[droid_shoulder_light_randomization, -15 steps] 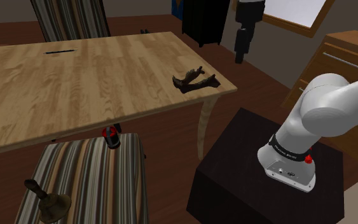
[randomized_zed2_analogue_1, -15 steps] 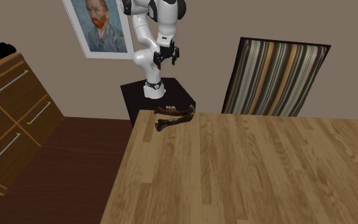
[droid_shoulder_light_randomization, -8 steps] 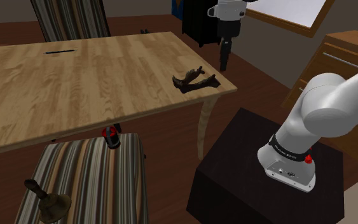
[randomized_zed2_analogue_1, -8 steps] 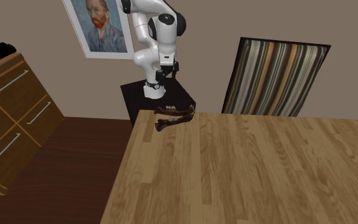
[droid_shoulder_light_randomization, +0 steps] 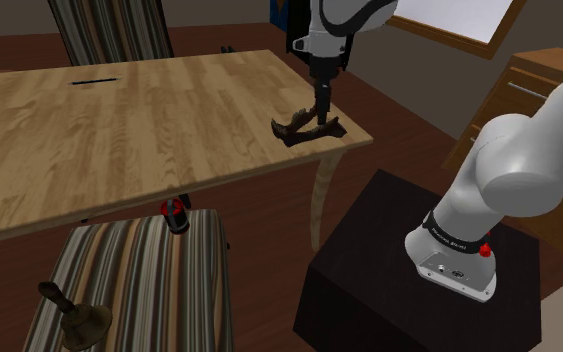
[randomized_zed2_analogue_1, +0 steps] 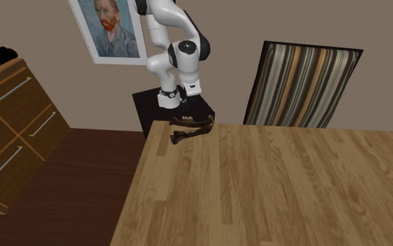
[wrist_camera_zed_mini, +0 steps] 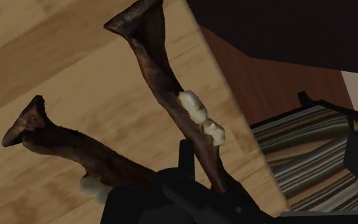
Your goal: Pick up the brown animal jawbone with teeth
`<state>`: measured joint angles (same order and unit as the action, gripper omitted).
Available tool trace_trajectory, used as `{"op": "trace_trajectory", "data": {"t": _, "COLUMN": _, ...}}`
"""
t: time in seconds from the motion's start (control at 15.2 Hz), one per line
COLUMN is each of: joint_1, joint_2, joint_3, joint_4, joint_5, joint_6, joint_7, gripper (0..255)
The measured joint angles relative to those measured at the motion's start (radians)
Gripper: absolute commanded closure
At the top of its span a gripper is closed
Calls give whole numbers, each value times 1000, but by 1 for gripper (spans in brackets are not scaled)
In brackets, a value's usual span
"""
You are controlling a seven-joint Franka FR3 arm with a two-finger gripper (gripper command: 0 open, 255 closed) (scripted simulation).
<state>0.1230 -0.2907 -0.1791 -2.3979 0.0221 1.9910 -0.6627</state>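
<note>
- The wooden desk (droid_shoulder_light_randomization: pixel 119 120) carried the task's thing at one corner.
- The white arm (droid_shoulder_light_randomization: pixel 509 170) arched over that corner.
- The black tool (droid_shoulder_light_randomization: pixel 321 104) hung low there; its opening could not be told.
- The brown jawbone (droid_shoulder_light_randomization: pixel 304 130), with pale teeth, lay just under the tool, near the desk's edge.

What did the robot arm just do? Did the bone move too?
The arm swung down and toward the shoulder view's left. That brought the gripper from over the floor to just above the brown jawbone at the corner of the table. Nothing shows it has taken hold yet. The jawbone, the table and the striped chair stayed where they were.
</note>
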Motion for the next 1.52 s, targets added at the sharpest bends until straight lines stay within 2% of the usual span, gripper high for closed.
{"op": "trace_trajectory", "data": {"t": 0.33, "joint_1": 34, "joint_2": 183, "joint_3": -23, "joint_4": 84, "joint_5": 71, "joint_6": 92, "joint_7": -178, "gripper": 0}}
{"op": "trace_trajectory", "data": {"t": 0.79, "joint_1": 38, "joint_2": 225, "joint_3": -26, "joint_4": 71, "joint_5": 97, "joint_6": 185, "joint_7": -215, "gripper": 0}}
{"op": "trace_trajectory", "data": {"t": 0.86, "joint_1": 38, "joint_2": 229, "joint_3": -26, "joint_4": 76, "joint_5": 99, "joint_6": 192, "joint_7": -219, "gripper": 255}}
{"op": "trace_trajectory", "data": {"t": 1.19, "joint_1": 26, "joint_2": 250, "joint_3": -40, "joint_4": 88, "joint_5": 99, "joint_6": 168, "joint_7": -247, "gripper": 255}}
{"op": "trace_trajectory", "data": {"t": 1.52, "joint_1": 31, "joint_2": 264, "joint_3": -36, "joint_4": 75, "joint_5": 99, "joint_6": 186, "joint_7": -237, "gripper": 255}}
